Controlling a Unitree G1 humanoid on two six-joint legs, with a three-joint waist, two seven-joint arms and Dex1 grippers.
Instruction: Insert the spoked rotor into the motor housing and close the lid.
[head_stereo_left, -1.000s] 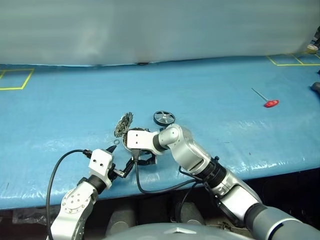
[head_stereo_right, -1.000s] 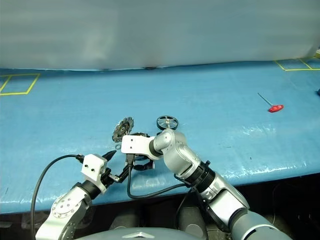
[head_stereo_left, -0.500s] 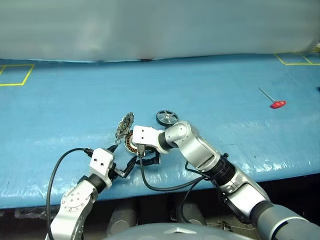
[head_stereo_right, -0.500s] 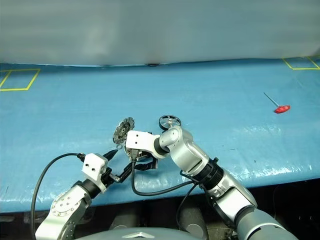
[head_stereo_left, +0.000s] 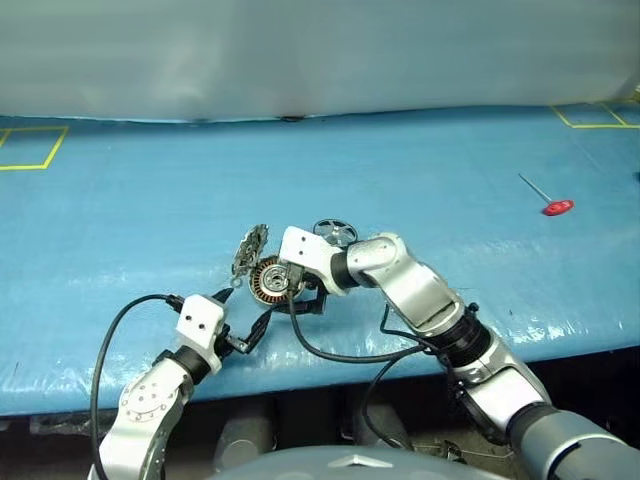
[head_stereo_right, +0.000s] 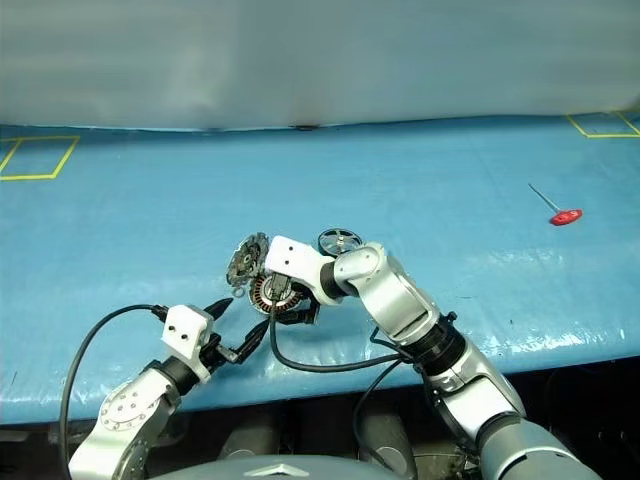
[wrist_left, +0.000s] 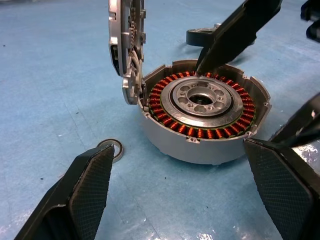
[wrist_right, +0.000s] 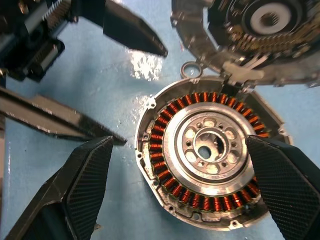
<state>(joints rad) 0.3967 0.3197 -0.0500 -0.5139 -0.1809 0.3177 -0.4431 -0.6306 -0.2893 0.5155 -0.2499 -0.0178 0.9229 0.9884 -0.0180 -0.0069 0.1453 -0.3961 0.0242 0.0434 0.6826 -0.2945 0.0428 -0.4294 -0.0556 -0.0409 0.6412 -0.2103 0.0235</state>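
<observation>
Blue sheeting covers the bench (head_stereo_left: 420, 170), with yellow tape squares marked near its far corners and a pale wall behind. Near the front edge sits the motor housing (wrist_left: 202, 117), a shallow grey cup with a ring of copper windings around a silvery, empty centre. The lid (wrist_left: 126, 47) stands on edge, touching the housing's rim on the robot's left side, its ribbed inside facing the cup. A small metal washer (wrist_left: 112, 148) lies flat on the bench just beside the housing. The spoked rotor (head_stereo_right: 339, 240) lies flat on the bench behind the housing, a little apart from it and partly hidden by the right arm.

The right gripper (wrist_right: 185, 195) hangs over the housing, pointing down at it, its fingers spread wide to either side of the cup and holding nothing. The left gripper (wrist_left: 185, 200) is low near the bench's front edge, aimed at the housing from the near side, its fingers also spread wide and empty; one fingertip is close to the washer. Far off on the robot's right lies a thin tool with a red handle (head_stereo_left: 546, 205).
</observation>
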